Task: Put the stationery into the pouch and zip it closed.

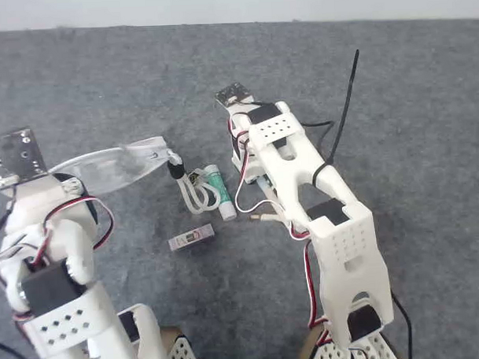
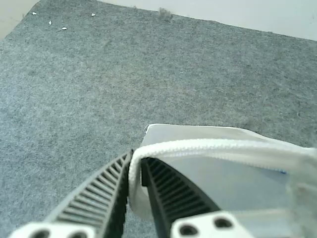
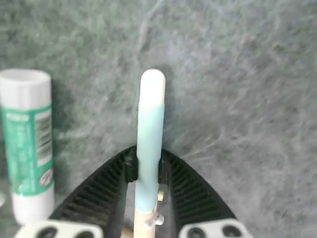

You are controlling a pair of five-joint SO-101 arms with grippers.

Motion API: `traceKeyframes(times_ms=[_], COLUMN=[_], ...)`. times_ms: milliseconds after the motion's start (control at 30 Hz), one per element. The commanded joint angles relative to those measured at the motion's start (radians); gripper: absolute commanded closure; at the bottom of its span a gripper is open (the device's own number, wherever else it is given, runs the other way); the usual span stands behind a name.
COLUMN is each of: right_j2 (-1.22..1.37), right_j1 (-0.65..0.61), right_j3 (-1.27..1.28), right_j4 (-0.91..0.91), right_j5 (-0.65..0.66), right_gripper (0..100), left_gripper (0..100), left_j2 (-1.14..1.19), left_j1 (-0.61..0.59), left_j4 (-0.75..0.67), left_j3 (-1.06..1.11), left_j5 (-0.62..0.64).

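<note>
Left pincer [image 2: 137, 158], closest to the lens: clenched on the zip edge of the pouch [image 2: 223, 173]. From above, the clear pouch [image 1: 113, 168] hangs from that arm, its far end low towards the grey table [image 1: 394, 95].

Right pincer [image 3: 148, 153]: clamped on a pale blue pen [image 3: 151, 114], tip close over the table, just beside the glue stick [image 3: 29, 144].

Progress, as judged: early. Nothing visibly inside the pouch. Pen gripped but not delivered. Glue stick [image 1: 218, 192], white looped item [image 1: 194, 198] and small labelled block [image 1: 191, 239] lie loose. Zipping not begun.

Unclear: whether the pouch mouth is open; what the looped item is. From above, the right arm covers most of the pen.
</note>
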Motion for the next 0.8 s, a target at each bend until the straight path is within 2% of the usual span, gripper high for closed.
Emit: traceKeyframes(times_ms=[0, 333, 767], right_j2=[-0.131, -0.384, -0.582], right_j1=[-0.013, -0.056, -0.085], right_j3=[-0.041, -0.043, -0.041], right_j4=[0.056, 0.222, 0.369], right_j5=[-0.006, -0.014, -0.015], right_gripper=[99.2, 99.2, 99.2], left_gripper=[99, 99, 99], left_j2=[0.011, 0.011, 0.012], left_j1=[-0.002, -0.002, -0.002], left_j4=[-0.023, -0.023, -0.023], left_j3=[0.007, 0.007, 0.008], left_j5=[0.005, 0.005, 0.005])
